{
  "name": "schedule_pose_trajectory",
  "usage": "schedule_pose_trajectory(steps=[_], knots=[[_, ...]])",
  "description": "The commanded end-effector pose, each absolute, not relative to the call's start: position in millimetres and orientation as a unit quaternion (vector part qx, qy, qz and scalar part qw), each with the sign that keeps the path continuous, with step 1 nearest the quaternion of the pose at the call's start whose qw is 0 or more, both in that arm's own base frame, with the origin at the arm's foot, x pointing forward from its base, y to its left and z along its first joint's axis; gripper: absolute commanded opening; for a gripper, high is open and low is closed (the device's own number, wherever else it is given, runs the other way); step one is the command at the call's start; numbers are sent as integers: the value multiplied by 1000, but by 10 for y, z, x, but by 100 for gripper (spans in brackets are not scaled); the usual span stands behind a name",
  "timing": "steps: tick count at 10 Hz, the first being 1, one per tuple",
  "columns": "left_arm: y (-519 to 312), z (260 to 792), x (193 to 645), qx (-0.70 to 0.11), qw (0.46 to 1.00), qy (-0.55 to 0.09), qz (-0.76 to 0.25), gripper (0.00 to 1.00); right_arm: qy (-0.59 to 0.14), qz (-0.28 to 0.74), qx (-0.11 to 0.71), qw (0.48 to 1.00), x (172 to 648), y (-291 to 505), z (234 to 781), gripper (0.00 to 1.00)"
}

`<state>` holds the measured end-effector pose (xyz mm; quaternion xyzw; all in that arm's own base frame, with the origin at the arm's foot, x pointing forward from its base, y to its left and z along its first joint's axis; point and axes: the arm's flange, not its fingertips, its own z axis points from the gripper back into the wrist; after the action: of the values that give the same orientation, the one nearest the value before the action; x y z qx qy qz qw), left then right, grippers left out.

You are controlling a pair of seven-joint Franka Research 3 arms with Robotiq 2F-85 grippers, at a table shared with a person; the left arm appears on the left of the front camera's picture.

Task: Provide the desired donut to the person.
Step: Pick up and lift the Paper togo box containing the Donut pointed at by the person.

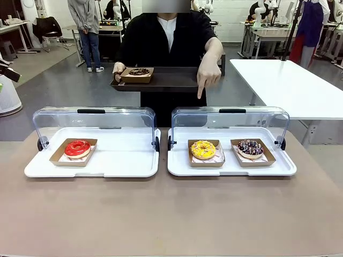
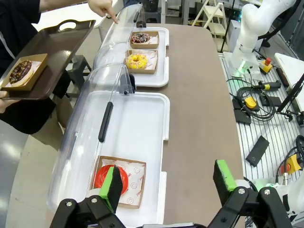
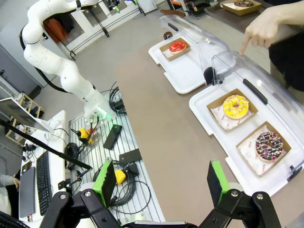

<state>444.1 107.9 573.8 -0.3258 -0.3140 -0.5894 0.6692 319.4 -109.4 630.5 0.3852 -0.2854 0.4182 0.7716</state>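
The person (image 1: 166, 37) stands at the far side in a black top, holding a dark tray (image 1: 166, 80) that carries a chocolate donut (image 1: 139, 72) in a cardboard box. Their other hand (image 1: 206, 72) points one finger down over the right white tray (image 1: 230, 166), above the yellow donut (image 1: 203, 149). A chocolate sprinkled donut (image 1: 250, 148) sits beside it. A red donut (image 1: 77, 148) lies on the left white tray (image 1: 123, 160). My left gripper (image 2: 166, 183) is open above the table near the red donut (image 2: 110, 176). My right gripper (image 3: 161, 183) hangs open beside the table, short of the yellow donut (image 3: 236, 106).
Clear lids (image 1: 94, 120) stand open behind both white trays. The brown tabletop (image 1: 171, 214) in front is bare. A white table (image 1: 289, 85) stands at the back right. Cables and boxes (image 3: 114, 156) lie on a slatted metal bench beside the table.
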Motion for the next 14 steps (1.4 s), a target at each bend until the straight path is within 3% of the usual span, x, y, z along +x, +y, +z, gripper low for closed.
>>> schedule_pose_trajectory(steps=[1, 6, 11, 14], knots=[[1076, 5744, 4435, -328, 668, -315, -589, 100, -291, 423, 391, 764, 3210, -1076, 6307, 100], [1076, 5744, 4435, -328, 668, -315, -589, 100, -285, 418, 385, 772, 3194, -1094, 6305, 100], [1076, 5744, 4435, -328, 668, -315, -589, 100, -130, 496, 305, 803, 3599, 173, 6194, 100], [1076, 5744, 4435, -328, 668, -315, -589, 100, -84, 536, 244, 804, 3573, 756, 5918, 100]])
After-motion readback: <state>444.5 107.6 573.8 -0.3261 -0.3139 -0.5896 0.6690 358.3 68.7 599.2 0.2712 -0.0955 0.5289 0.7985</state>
